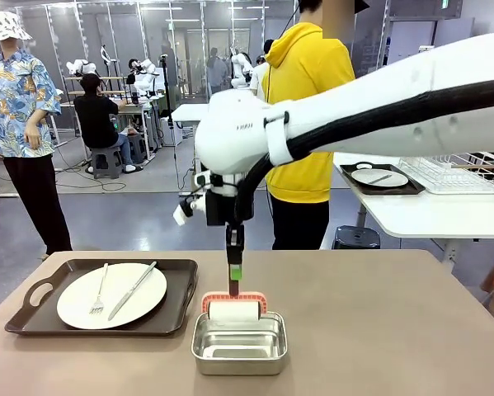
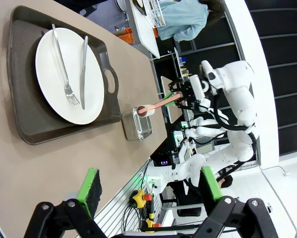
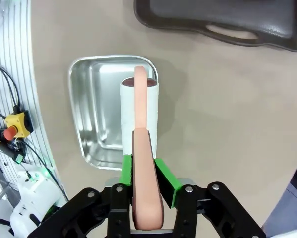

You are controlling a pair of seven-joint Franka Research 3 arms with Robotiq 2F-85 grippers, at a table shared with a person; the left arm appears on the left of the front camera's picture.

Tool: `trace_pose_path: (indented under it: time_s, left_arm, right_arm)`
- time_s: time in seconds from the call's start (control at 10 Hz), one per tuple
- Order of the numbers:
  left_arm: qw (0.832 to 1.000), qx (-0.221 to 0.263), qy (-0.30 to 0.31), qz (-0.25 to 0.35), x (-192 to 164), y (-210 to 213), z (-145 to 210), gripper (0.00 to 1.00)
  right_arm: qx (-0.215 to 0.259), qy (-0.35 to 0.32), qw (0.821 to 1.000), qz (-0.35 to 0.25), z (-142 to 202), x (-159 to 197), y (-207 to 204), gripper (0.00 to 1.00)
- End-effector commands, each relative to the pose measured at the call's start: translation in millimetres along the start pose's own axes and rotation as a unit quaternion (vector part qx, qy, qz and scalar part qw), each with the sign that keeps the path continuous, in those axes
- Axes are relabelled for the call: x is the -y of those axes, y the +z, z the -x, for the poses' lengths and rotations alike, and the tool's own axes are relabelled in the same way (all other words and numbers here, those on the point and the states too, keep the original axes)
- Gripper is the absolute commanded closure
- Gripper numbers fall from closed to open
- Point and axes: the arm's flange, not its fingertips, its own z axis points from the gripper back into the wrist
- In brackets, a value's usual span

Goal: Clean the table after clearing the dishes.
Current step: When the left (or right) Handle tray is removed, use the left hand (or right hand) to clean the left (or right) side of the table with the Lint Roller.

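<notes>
Desk (image 1: 378, 330): brown top, partly cleared. No wiping or rolling is evident on its surface; the cleaning proper is judged not yet begun.

White side desk (image 1: 428, 216), beyond the right corner: carries one dark tray (image 1: 351, 183) with a white plate (image 1: 370, 176). That set is judged cleared.

Second tray (image 1: 176, 318): on the brown desk, left of centre. Its plate (image 1: 73, 305) lies in it, with fork (image 1: 99, 295) and knife (image 1: 134, 289) across the plate. This set is left to remove.

Steel pan (image 1: 239, 351): near edge of the desk, just right of the tray and apart from it.

Lint roller (image 1: 234, 312): white roll at the pan's far side, pink handle rising upright. Whether the roll rests in the pan or is lifted clear cannot be told.

Right gripper (image 1: 234, 276): fingers clamped narrow on the roller's handle, seen plainly in the right wrist view.

Left gripper (image 2: 150, 188): fingers wide apart, holding nothing, off the desk's edge and well away from the tray.
</notes>
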Motion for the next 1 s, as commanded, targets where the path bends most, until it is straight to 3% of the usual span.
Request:
trace_pose_path:
  time_s: [0.0, 0.2, 0.3, 0.9]
  left_arm:
    - [1.0, 0.001, -0.004, 0.002, 1.2, 2.0, 1.1, 0.0]
    - [1.0, 0.001, -0.004, 0.002, 1.2, 2.0, 1.1, 0.0]
    - [1.0, 0.001, -0.004, 0.002, 1.2, 2.0, 1.1, 0.0]
    - [1.0, 0.001, -0.004, 0.002, 1.2, 2.0, 1.1, 0.0]
  right_arm:
    - [0.027, -0.049, 0.998, 0.007, 19.9, -28.2, 21.4, 1.0]
    - [0.062, -0.151, 0.986, 0.022, 50.1, -32.5, 51.7, 1.0]
    - [0.082, -0.171, 0.982, 0.019, 63.5, -32.5, 59.5, 1.0]
    - [0.071, -0.152, 0.986, 0.012, 62.2, -18.9, 76.5, 1.0]
